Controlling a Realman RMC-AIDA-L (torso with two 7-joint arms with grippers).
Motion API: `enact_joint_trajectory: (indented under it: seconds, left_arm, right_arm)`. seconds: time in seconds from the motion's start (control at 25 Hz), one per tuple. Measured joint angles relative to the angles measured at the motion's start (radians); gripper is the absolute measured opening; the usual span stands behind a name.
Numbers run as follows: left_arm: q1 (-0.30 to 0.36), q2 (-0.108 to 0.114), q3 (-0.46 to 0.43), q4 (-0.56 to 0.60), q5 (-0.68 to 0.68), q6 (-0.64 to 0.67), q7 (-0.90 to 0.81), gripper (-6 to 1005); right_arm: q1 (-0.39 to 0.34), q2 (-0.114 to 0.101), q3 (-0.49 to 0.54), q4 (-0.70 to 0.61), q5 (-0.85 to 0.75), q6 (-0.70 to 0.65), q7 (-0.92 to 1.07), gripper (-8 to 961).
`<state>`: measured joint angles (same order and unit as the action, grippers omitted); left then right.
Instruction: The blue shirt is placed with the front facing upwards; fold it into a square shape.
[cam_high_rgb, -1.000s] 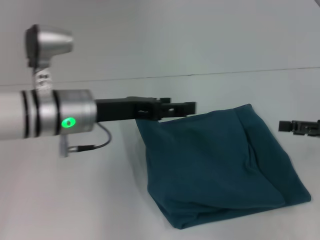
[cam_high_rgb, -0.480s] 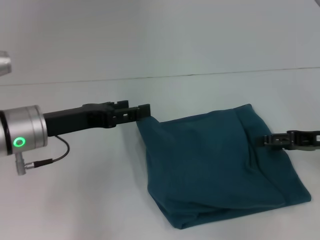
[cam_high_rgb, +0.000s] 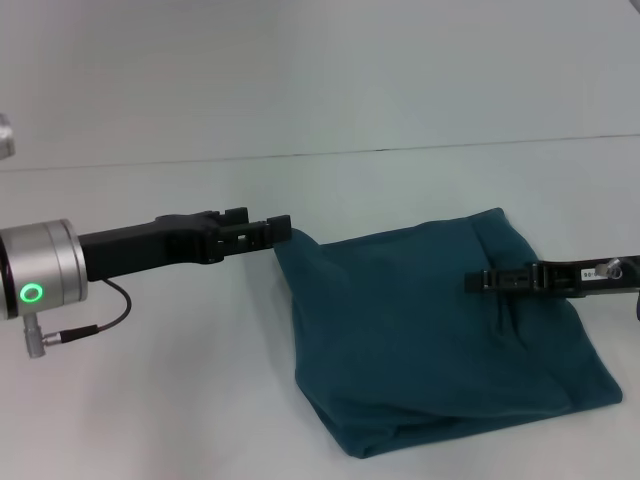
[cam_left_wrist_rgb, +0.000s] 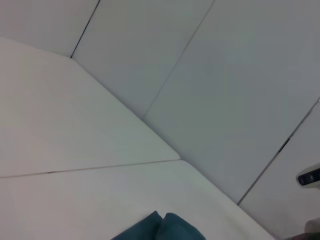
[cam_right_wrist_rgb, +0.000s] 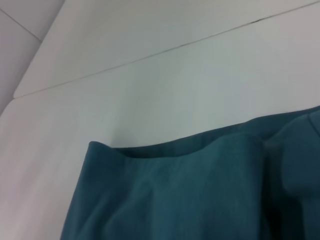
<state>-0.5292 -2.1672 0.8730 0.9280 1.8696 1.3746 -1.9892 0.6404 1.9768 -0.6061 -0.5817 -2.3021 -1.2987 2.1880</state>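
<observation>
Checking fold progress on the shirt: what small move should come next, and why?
Probably lower the right gripper onto the blue shirt to grip the cloth beneath it. The shirt is already a rough square, and the left gripper sits at its far left corner.

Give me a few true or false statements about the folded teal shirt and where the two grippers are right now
1. The dark teal-blue cotton shirt lies folded into a compact bundle on the white table. True.
2. The left gripper is at the shirt's far left corner. True.
3. The right gripper is parked off the table's right edge, clear of the shirt. False: in the head view it reaches in from the right over the shirt's upper right part.
4. The shirt's chest print faces up in plain view. False: only plain teal fabric shows.
5. The shirt hangs over the table's front edge. False: all its visible edges rest on the tabletop.
</observation>
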Motion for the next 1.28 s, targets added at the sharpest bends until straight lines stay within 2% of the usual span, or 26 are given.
enact_joint_trajectory:
  seconds: [0.44,0.64,0.76,0.96,1.2,1.28]
  left_arm:
    - [0.001,0.002,-0.002,0.000,0.019,0.001,0.001,892]
    - [0.004,0.001,-0.003,-0.001,0.019,0.001,0.002,891]
    - [0.005,0.001,-0.003,-0.002,0.019,0.001,0.003,891]
    - [0.005,0.000,-0.003,-0.002,0.019,0.001,0.004,891]
    - [0.005,0.000,-0.003,-0.005,0.019,0.001,0.004,892]
    - [0.005,0.000,-0.005,-0.009,0.019,0.001,0.004,892]
  right_arm:
    - [0.018,0.032,-0.031,0.002,-0.001,0.068,-0.006,919]
    - [0.025,0.035,-0.050,0.004,-0.001,0.072,-0.002,734]
    - [0.025,0.035,-0.051,0.010,-0.001,0.075,-0.001,520]
    - [0.013,0.036,-0.051,0.011,0.000,0.079,0.000,277]
    - [0.007,0.036,-0.045,0.009,0.007,0.081,-0.004,56]
    - [0.009,0.030,-0.043,0.004,0.019,0.070,-0.007,50]
